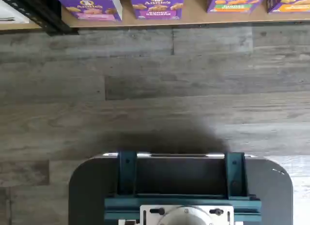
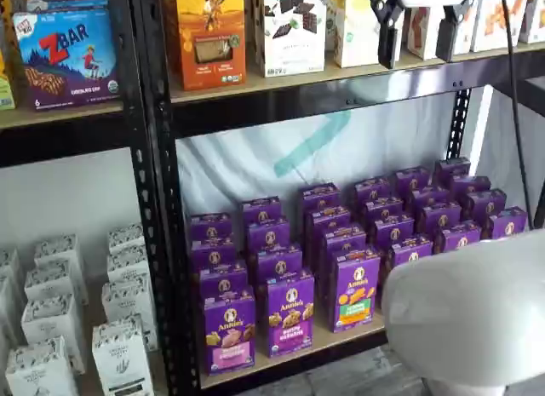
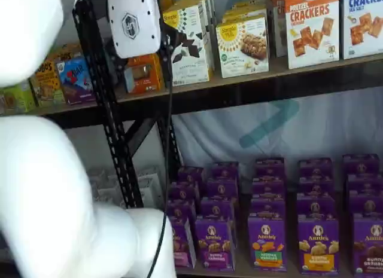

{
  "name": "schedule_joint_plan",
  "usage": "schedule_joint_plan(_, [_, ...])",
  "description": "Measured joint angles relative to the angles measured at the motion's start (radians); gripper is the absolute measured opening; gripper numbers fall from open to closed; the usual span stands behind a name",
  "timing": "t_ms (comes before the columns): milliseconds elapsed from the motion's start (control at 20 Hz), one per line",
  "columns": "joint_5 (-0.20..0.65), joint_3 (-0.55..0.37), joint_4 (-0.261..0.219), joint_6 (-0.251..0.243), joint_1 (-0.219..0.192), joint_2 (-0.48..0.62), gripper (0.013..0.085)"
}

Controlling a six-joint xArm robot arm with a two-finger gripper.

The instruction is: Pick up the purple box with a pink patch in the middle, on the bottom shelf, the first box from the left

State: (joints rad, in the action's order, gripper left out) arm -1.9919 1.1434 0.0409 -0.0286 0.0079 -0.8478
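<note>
At btm shelf [image 2: 328, 342] front: 1 pink-patch box [image 2: 228, 332]

Purple box [image 2: 228, 331] with pink patch is stood upright at the front edge of the bottom shelf [image 2: 341, 338], beside its upright

arm [image 3: 42, 188]: I see smooth white rounded shells
gripper [image 2: 419, 30]: white body, two black fingers
cable [image 3: 168, 146]: thin, black

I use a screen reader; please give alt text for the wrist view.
Looking down at grey wood-plank floor, the purple box with its pink patch stands on the bottom shelf beside three more purple cartons. A dark mount with teal brackets fills the foreground.
</note>
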Motion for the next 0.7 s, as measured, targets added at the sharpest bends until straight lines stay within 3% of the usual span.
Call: schedule_joint_plan(700, [0.116, -0.099, 0.001, -0.014, 0.016, -0.048, 0.0850])
